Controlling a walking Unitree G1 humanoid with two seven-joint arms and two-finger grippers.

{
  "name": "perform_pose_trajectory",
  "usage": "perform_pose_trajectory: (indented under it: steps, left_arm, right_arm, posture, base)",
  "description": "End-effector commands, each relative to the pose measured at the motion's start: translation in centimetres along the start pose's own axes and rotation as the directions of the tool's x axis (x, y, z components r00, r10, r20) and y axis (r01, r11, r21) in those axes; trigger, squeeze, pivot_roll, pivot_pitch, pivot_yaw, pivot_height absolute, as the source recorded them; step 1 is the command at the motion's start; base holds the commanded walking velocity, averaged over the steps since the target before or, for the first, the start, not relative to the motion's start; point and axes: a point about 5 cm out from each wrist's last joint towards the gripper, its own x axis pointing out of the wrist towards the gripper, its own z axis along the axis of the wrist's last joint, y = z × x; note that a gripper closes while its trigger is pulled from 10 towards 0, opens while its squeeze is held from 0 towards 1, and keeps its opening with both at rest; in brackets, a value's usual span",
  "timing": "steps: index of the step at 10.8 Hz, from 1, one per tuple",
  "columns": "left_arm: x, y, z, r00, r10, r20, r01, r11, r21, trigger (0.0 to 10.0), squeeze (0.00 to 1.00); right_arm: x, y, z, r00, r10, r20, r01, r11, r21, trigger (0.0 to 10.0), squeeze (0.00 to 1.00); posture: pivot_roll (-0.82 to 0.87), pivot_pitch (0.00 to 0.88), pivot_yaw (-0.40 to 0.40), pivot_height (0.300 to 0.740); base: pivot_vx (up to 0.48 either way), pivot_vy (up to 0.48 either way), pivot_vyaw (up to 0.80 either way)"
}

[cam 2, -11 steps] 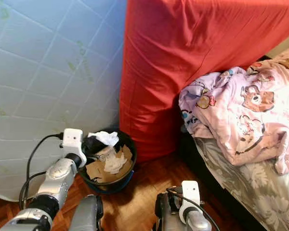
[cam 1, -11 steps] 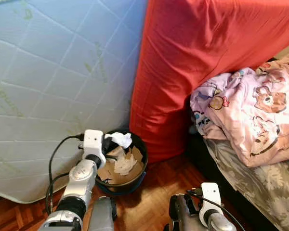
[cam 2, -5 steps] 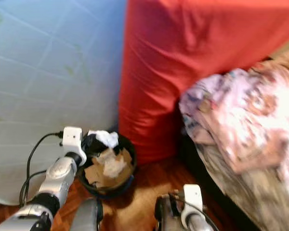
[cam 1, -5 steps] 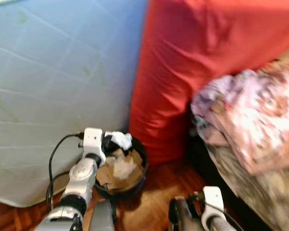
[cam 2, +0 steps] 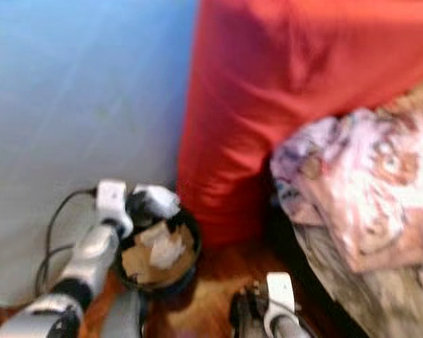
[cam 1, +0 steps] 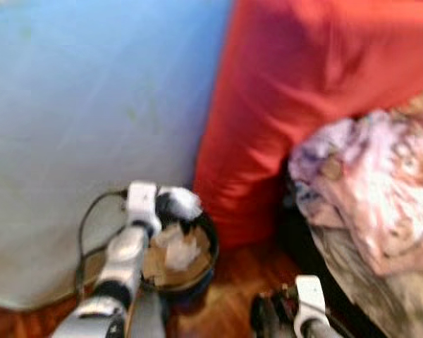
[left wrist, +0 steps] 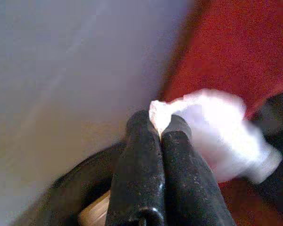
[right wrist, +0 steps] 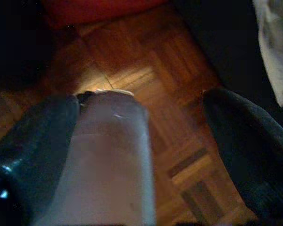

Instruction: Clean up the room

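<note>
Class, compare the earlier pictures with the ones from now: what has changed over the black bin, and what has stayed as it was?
Little has changed. The whole picture has shifted and blurred, so the camera moved, not the things. The left gripper still pinches the white crumpled paper over the black bin, not yet released. The right gripper stays low and open above the wooden floor. The bin's scraps, the red mattress and the bedding are unchanged.

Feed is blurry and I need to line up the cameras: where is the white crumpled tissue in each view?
Left eye view: white crumpled tissue at the left gripper, over the black bin.
Right eye view: lower left, above the bin's back rim, beside the red mattress.
Left wrist view: pinched between the closed black fingers.
Right wrist view: wooden floor, no tissue.
Shared landmark: the red mattress.
</note>
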Motion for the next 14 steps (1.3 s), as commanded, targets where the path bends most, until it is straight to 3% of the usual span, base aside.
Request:
perform_pose_trajectory:
  steps: [1, 2, 5, 7, 10, 12, 13, 14]
  left_arm:
    - [-0.3, -0.1, -0.8, 1.0, 0.002, -0.031, -0.002, 1.0, -0.009, 10.0, 0.0]
    - [-0.4, -0.1, -1.1, 0.999, 0.006, -0.049, -0.006, 1.0, -0.016, 10.0, 0.0]
    - [-1.2, -0.6, -4.1, 0.972, 0.0, -0.236, -0.013, 0.998, -0.055, 10.0, 0.0]
    - [-1.7, -0.9, -5.3, 0.947, -0.008, -0.32, -0.002, 1.0, -0.031, 10.0, 0.0]
    - [-1.6, 0.1, -5.2, 0.937, 0.095, -0.337, -0.114, 0.993, -0.036, 10.0, 0.0]
    - [-1.8, 0.9, -5.2, 0.926, 0.172, -0.336, -0.177, 0.984, 0.015, 10.0, 0.0]
    - [-2.1, 1.7, -5.4, 0.901, 0.246, -0.357, -0.227, 0.969, 0.093, 10.0, 0.0]
    - [-2.2, 2.0, -5.5, 0.89, 0.272, -0.367, -0.251, 0.962, 0.106, 10.0, 0.0]
  right_arm:
    - [-0.6, 0.1, -2.1, 0.997, 0.004, -0.074, -0.003, 1.0, 0.011, 10.0, 0.0]
    - [-0.6, 0.0, -2.1, 0.997, 0.003, -0.075, -0.003, 1.0, 0.01, 10.0, 0.0]
    - [-0.6, -0.2, -1.9, 0.998, 0.0, -0.071, 0.0, 1.0, 0.002, 10.0, 0.0]
    - [-0.6, -0.5, -1.8, 0.999, -0.013, -0.052, 0.013, 1.0, 0.009, 10.0, 0.0]
    - [-1.1, -1.4, -2.4, 0.999, -0.024, -0.04, 0.024, 1.0, 0.006, 10.0, 0.0]
    - [-1.1, -1.5, -2.3, 0.999, -0.023, -0.033, 0.023, 1.0, 0.002, 10.0, 0.0]
    - [-1.1, -1.5, -2.2, 0.999, -0.021, -0.031, 0.021, 1.0, -0.003, 10.0, 0.0]
    - [-1.1, -1.5, -2.2, 0.999, -0.021, -0.028, 0.021, 1.0, -0.004, 10.0, 0.0]
  posture:
    - [0.09, 0.175, -0.049, 0.589]
    - [0.08, 0.188, -0.049, 0.589]
    - [0.02, 0.247, -0.044, 0.589]
    - [-0.03, 0.277, -0.048, 0.589]
    - [-0.07, 0.326, -0.073, 0.589]
    - [-0.09, 0.352, -0.084, 0.589]
    - [-0.09, 0.361, -0.086, 0.589]
    - [-0.11, 0.383, -0.087, 0.589]
  base:
    - [0.0, 0.0, 0.0]
    - [0.0, 0.0, 0.0]
    - [0.0, 0.0, 0.0]
    - [0.0, 0.0, 0.0]
    - [0.0, 0.0, 0.0]
    - [0.0, 0.0, 0.0]
    - [0.0, 0.0, 0.0]
    - [0.0, 0.0, 0.0]
